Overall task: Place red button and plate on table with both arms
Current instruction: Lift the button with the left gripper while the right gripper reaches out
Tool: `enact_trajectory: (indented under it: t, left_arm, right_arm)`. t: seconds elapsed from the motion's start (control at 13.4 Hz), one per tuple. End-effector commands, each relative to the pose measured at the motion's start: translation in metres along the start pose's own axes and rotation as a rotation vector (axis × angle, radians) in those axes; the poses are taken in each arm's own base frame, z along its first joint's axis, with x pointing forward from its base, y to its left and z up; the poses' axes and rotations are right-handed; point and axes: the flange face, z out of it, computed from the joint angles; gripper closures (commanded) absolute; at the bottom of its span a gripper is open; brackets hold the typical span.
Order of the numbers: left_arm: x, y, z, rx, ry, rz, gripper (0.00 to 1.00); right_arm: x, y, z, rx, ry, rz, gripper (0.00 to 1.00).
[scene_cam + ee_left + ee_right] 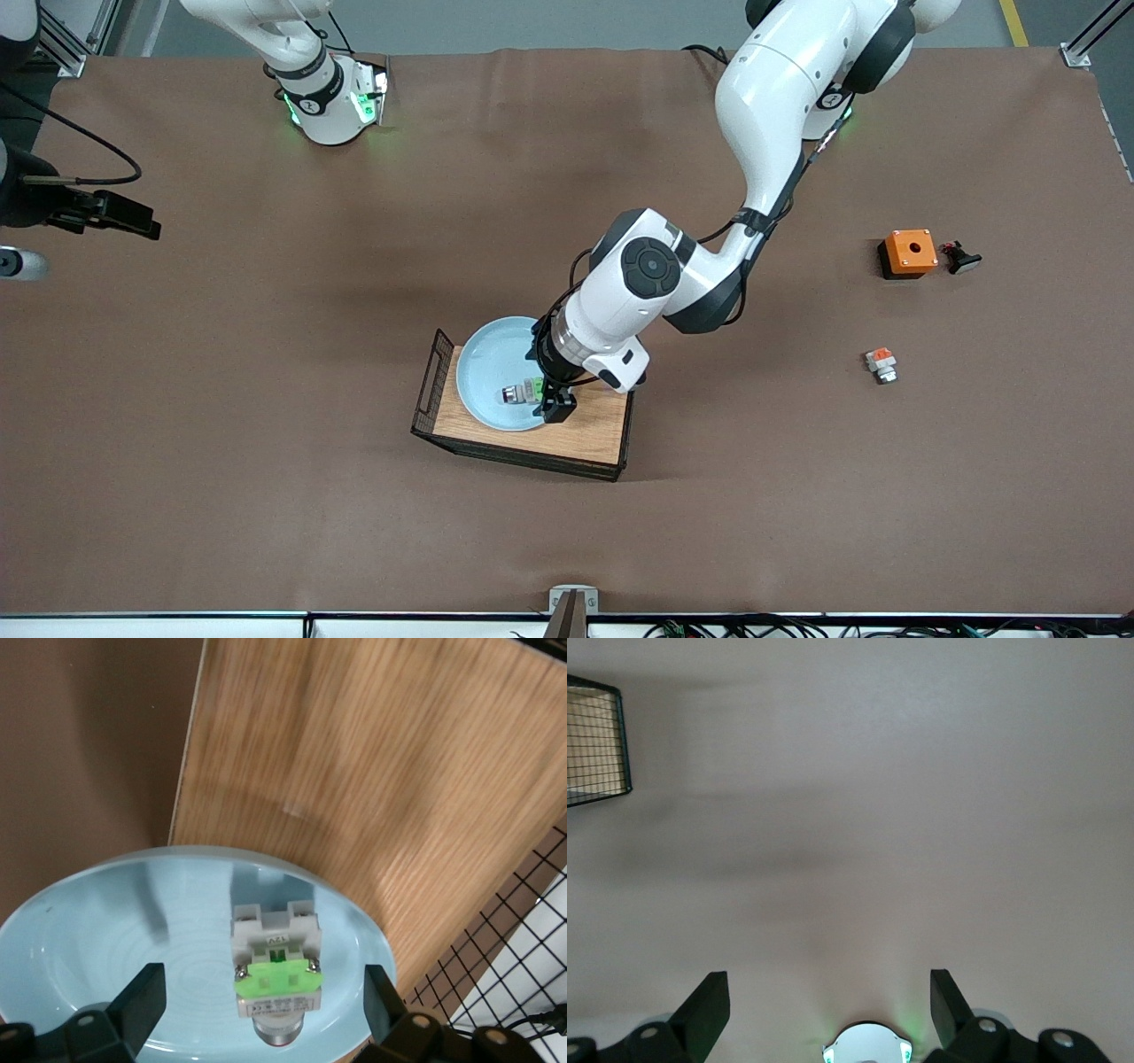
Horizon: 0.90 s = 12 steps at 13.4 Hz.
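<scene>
Between my left pincer's (257,1005) spread fingers lies the red button (275,979), on its side in the plate (496,372) atop the wooden tray (585,434). Small, rigid, probably light and slippery: I'd pinch its squarish body. My right pincer (824,1005) moves spread above bare worktop (266,496).

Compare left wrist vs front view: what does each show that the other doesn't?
Left wrist only: the open left gripper with a finger each side of the green-centred button, not touching it, and the button's label face.

Front only: the orange box, the orange-topped button part, a small black part, the right gripper moving over the table at the right arm's end, both bases.

Both: the button lying in the light-blue plate on the wooden tray.
</scene>
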Motion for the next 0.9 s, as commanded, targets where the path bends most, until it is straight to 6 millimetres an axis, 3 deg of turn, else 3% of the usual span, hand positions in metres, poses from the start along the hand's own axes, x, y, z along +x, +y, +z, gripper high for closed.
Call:
enact_trajectory:
  t: [0.0, 0.37, 0.67, 0.82]
  left_arm:
    - [-0.007, 0.001, 0.003, -0.021, -0.019, 0.004, 0.04]
    - [-0.006, 0.001, 0.006, -0.022, -0.018, 0.002, 0.09]
    - [-0.006, 0.001, 0.006, -0.022, -0.018, 0.000, 0.13]
    - [-0.006, 0.000, 0.006, -0.020, -0.019, -0.004, 0.26]
  right_arm:
    - [-0.004, -0.020, -0.008, 0.021, 0.007, -0.017, 0.00]
    - [-0.006, -0.033, -0.013, 0.153, -0.001, 0.098, 0.00]
    - [-0.008, -0.060, -0.015, 0.168, -0.001, 0.175, 0.00]
    - [-0.011, -0.076, -0.014, 0.163, -0.011, 0.235, 0.00]
